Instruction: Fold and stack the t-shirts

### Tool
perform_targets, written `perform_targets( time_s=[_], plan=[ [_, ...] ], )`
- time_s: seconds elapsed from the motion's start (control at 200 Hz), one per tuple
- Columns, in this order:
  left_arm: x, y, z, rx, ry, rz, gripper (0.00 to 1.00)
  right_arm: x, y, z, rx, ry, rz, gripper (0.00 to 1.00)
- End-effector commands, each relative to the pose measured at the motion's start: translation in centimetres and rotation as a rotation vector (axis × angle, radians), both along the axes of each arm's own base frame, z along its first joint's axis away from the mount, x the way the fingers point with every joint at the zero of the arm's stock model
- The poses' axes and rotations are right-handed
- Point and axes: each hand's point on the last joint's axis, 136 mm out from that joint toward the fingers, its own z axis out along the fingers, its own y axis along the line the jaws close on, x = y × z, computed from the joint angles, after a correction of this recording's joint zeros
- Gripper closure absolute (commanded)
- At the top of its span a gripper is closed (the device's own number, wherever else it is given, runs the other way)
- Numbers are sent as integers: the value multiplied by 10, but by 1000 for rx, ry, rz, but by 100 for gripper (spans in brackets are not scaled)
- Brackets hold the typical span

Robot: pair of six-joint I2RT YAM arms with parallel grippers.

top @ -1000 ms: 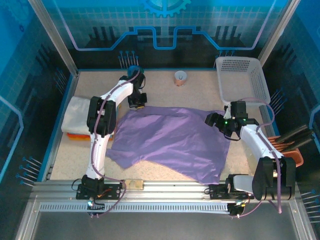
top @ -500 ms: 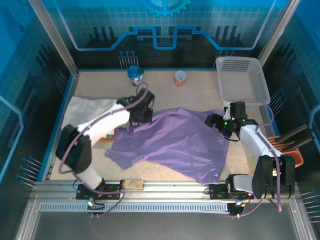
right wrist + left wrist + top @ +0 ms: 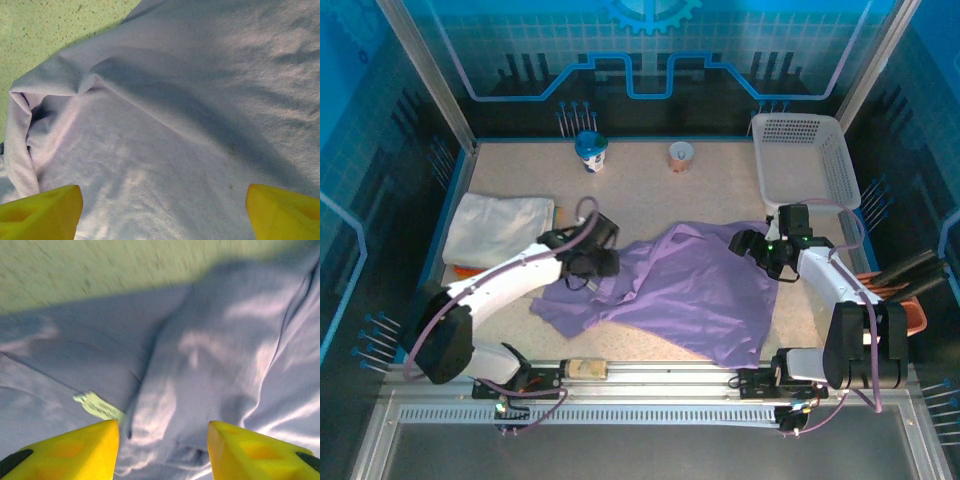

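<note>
The worktop [image 3: 720,185] is lit brightly and evenly from above; the walls [image 3: 380,120] are tinted blue. The lavender t-shirt [image 3: 200,365] is smeared by blur in the left wrist view, and is rendered sharper, crossed by a shadow band, in the right wrist view.

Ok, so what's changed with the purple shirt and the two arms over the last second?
The left hand swept from the far side back toward the near side, dragging the purple t-shirt by its far-left edge into a bunched fold. It then opened and seems to have let go. The right hand stayed open over the shirt's right edge. The white t-shirt and basket have not moved.
</note>
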Motion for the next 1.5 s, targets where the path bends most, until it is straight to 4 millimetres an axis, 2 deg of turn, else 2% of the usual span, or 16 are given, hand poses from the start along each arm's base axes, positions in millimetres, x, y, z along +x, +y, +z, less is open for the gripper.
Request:
perform_targets(
  time_s=[0.0,0.07,0.15,0.28,0.4,0.52,0.73,0.981,1.086,1.236,1.496],
  plan=[
    [15,-1,19,-157,-23,22,52,2,-1,0,15,-11,-1,15],
    [17,-5,17,-182,0,17,56,1,0,-1,14,-8,3,15],
    [17,-18,12,-230,17,-4,58,1,-1,-1,9,-5,4,15],
    [11,-26,-14,-267,94,17,58,3,-1,0,14,-10,3,15],
    [2,-24,-29,-287,146,68,59,3,1,2,22,-11,6,15],
    [-12,-16,-40,-276,186,116,63,4,0,1,20,-13,3,15],
    [-29,-6,-47,-200,222,130,65,6,3,-4,34,4,8,15],
    [-44,6,-51,-106,240,145,61,3,2,-6,26,7,8,15],
    [-44,10,-55,-79,242,150,60,3,2,-8,27,10,7,15],
    [-41,2,-61,-95,257,144,61,3,2,-8,26,12,8,15],
    [-35,0,-69,-83,259,148,64,0,0,-8,14,13,8,15]
  ],
)
